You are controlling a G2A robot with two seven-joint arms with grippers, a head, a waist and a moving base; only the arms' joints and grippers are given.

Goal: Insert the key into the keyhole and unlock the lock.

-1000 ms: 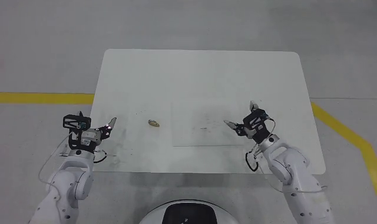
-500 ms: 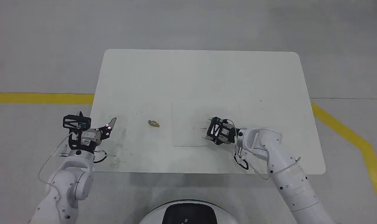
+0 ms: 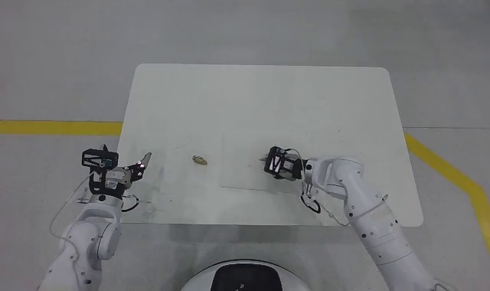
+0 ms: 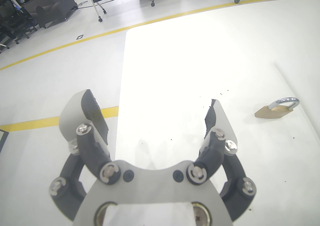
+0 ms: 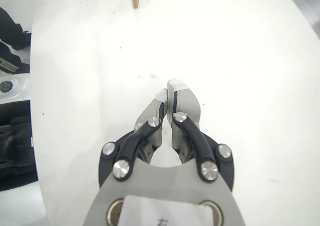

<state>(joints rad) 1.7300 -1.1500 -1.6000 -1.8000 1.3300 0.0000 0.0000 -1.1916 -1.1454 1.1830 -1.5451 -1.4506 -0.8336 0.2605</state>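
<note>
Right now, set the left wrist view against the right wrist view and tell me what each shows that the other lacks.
Left wrist view: the left gripper, jaws wide open over the edge of the white table, and a yellow floor line beyond it. Right wrist view: the right gripper, fingers pressed shut above the table; whether they pinch anything I cannot tell. Both: the table and the brass padlock standing upright on it, apart from both grippers.
</note>
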